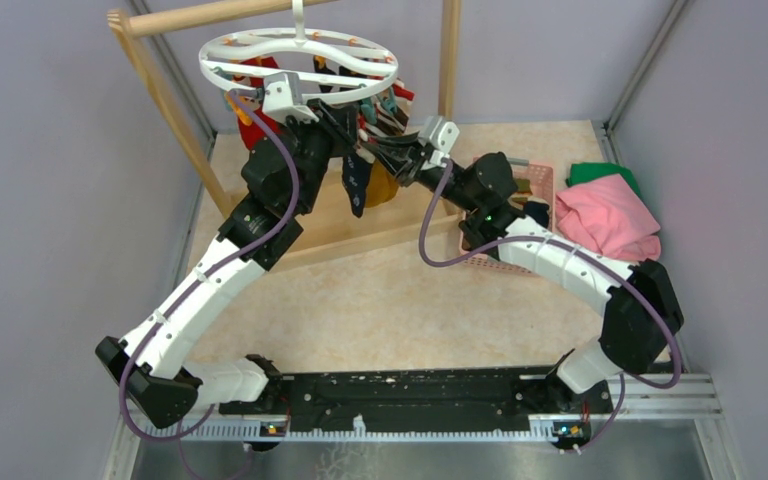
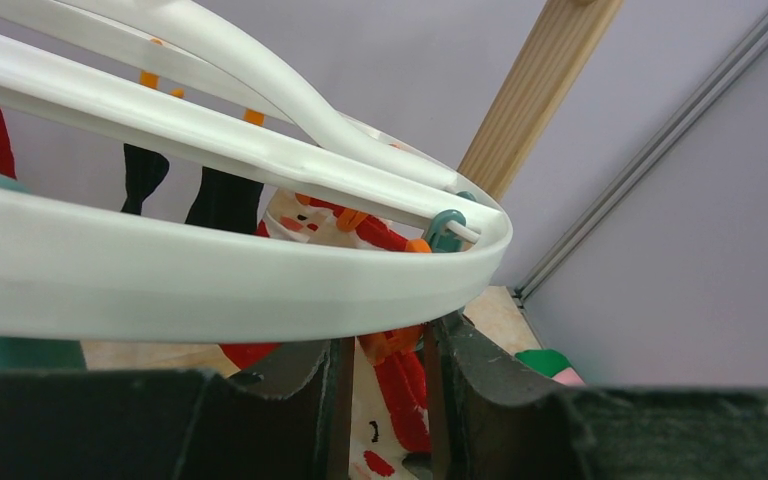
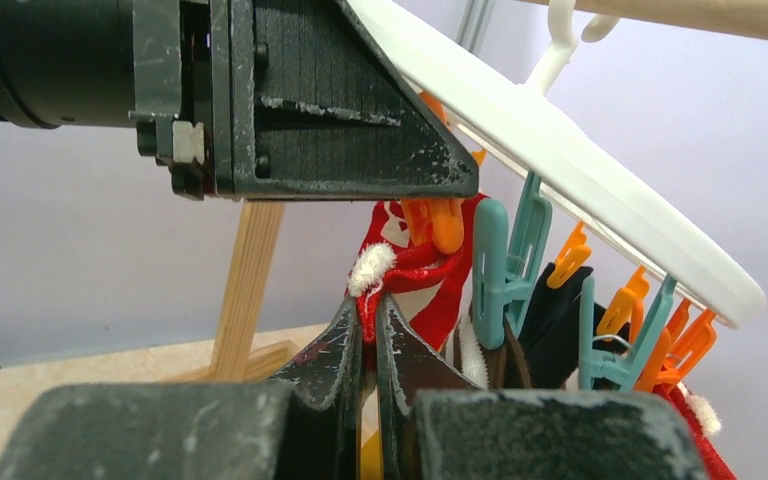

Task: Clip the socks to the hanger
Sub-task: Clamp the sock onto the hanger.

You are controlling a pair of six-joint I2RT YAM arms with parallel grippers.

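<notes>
Grey-walled bay, beige tabletop. Left gripper squeezes orange clip under hanger rim, top-view upper centre; right gripper pinches red-white sock cuff just below (seating unclear). Risk: clip slips free, sock drops.

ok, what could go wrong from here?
1. The right gripper pinches the red-and-white sock only at its fingertips; the sock may slip out before the orange clip bites.
2. The hanger hangs freely by its hook; pushing upward could swing it, and the left gripper, closed on that clip, may lose it.
</notes>
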